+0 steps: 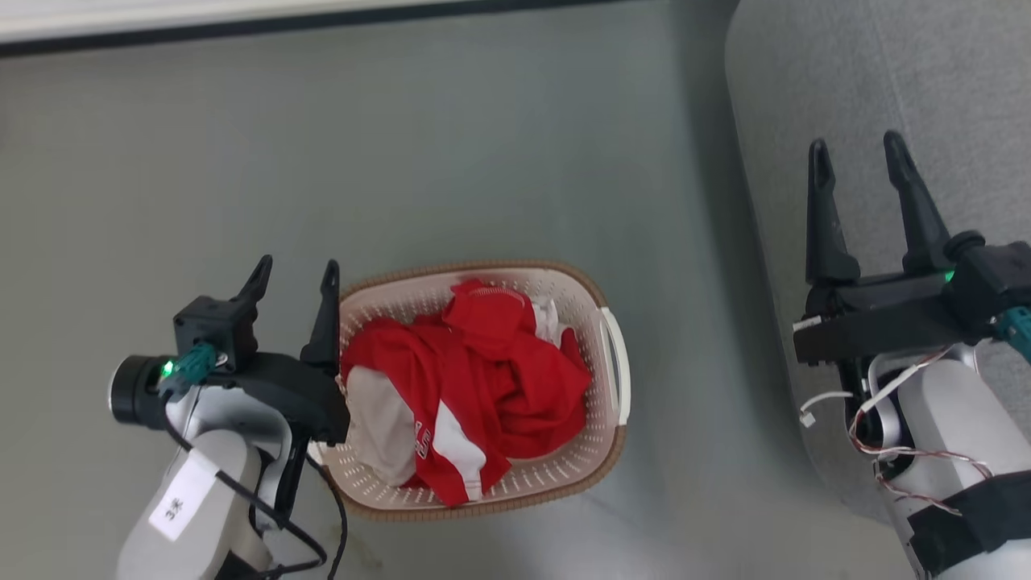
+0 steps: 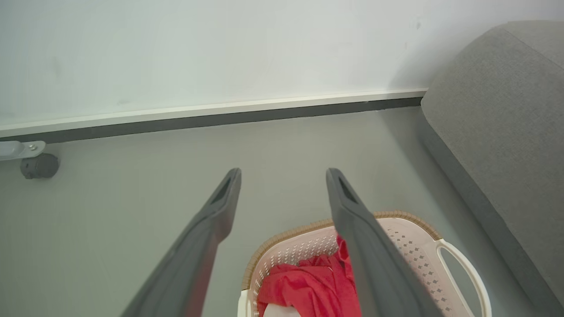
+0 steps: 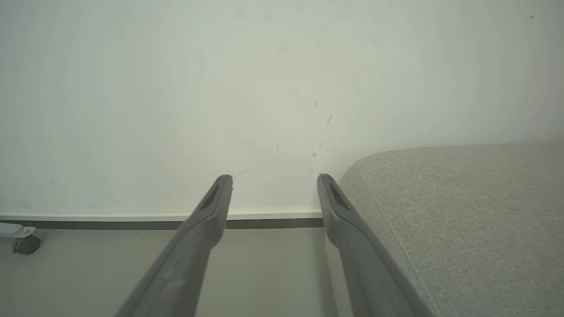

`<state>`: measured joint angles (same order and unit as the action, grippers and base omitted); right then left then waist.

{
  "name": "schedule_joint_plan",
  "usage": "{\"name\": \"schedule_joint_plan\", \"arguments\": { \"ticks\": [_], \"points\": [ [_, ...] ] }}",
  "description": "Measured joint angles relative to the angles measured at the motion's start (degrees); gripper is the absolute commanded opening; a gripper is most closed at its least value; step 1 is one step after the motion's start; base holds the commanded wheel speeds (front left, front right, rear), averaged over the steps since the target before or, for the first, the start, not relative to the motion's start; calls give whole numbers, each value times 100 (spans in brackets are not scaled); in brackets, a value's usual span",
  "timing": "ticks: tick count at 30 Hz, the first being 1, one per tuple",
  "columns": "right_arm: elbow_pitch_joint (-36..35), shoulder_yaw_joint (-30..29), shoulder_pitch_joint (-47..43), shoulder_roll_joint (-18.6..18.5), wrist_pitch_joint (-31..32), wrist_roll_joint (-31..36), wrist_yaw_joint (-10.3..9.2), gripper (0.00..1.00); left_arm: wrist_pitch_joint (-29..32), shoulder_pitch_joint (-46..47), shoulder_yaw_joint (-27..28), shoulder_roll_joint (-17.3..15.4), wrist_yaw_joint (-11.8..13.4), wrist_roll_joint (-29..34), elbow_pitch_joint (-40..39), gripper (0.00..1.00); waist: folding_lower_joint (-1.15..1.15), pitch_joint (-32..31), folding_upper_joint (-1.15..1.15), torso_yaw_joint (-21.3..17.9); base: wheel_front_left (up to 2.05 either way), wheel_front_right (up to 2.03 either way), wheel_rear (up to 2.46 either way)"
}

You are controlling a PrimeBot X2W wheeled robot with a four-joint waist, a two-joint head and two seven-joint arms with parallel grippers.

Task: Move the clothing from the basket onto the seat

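Note:
The red and white clothing lies crumpled inside the cream basket, which stands on the grey floor. In the left wrist view the clothing and the basket sit low, partly behind a finger. My left gripper hangs open just left of the basket's rim, holding nothing; its own view shows the left gripper over bare floor. The light-grey seat fills the right side. My right gripper is open above the seat's edge, empty, and the right gripper points at the wall beside the seat.
A white wall with a dark skirting strip runs along the far side. A small caster wheel on a pale bracket sits at the wall's foot, far left. Bare floor stretches between basket, wall and seat.

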<state>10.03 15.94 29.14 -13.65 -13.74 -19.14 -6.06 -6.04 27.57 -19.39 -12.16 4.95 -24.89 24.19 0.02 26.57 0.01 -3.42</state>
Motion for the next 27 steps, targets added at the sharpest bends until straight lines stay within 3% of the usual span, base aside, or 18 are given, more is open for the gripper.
{"name": "schedule_joint_plan", "arguments": {
  "ticks": [14, 27],
  "points": [
    [-178, 65, 552, 242, -2, 71, -8, 100, 91, 812, -426, 138, -349, 290, 614, 100, 0, 1097, 0, -343, 0, 0, 0],
    [-71, 152, 701, 487, -48, 102, -34, 100, 152, 1256, -634, 190, -605, 394, 1245, 100, -1, 1642, 0, -860, 0, 0, 0]
  ]
}}
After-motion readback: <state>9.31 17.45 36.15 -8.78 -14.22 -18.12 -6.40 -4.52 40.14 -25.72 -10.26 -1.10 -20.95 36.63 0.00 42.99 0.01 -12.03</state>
